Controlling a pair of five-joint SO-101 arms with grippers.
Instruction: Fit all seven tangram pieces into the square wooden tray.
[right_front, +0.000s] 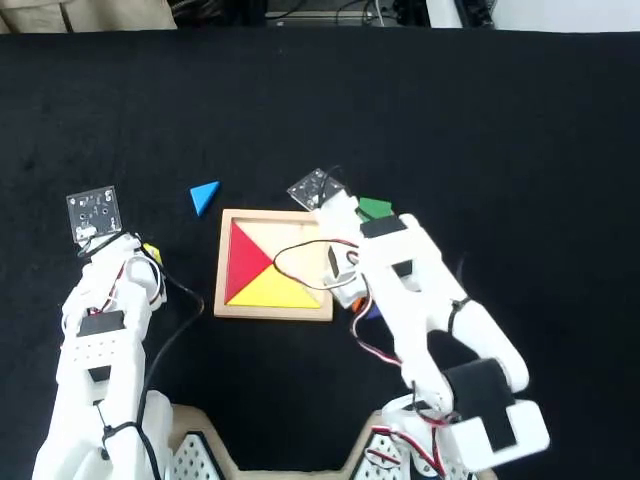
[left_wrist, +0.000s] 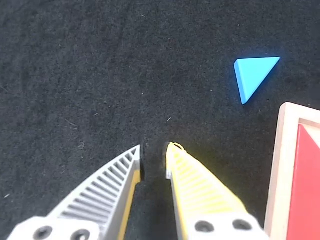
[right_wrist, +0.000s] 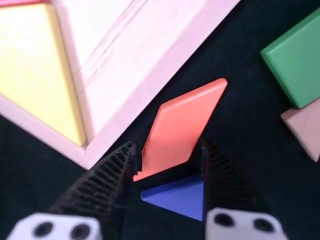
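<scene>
Over on the left, the left hand (left_wrist: 154, 150) hangs above bare black desk (right_front: 480, 120), its fingers parted only a crack and holding nothing. Just beyond it the light blue triangle (left_wrist: 255, 75) lies loose, near the tray's corner but not touching it.

The square wooden tray (right_front: 276, 312) sits in the middle of the desk. A red triangle (right_front: 248, 258) and a yellow triangle (right_front: 272, 290) are already seated in it, and the rest of its floor is bare wood.

The right hand (right_wrist: 167, 150) is low beside the tray's right edge. It is open about as wide as the orange parallelogram (right_wrist: 180, 127), with one finger close along each long edge. I wouldn't say it has a grip yet. A dark blue triangle (right_wrist: 177, 196) lies just beside that piece's near end. A green piece (right_wrist: 295, 62) and a pale tan piece (right_wrist: 305, 130) lie a little further off.

To my eye the step in hand is picking up the parallelogram. It should go best if the fingers close squarely on the two parallel edges so the slanted piece doesn't twist. The hand should then lift straight up, to avoid nudging the blue triangle or catching the tray's rim. After that the piece needs turning until its slant matches the open wood beside the big triangles. It should be lowered flat, because a tilted corner could ride up on the rim.
</scene>
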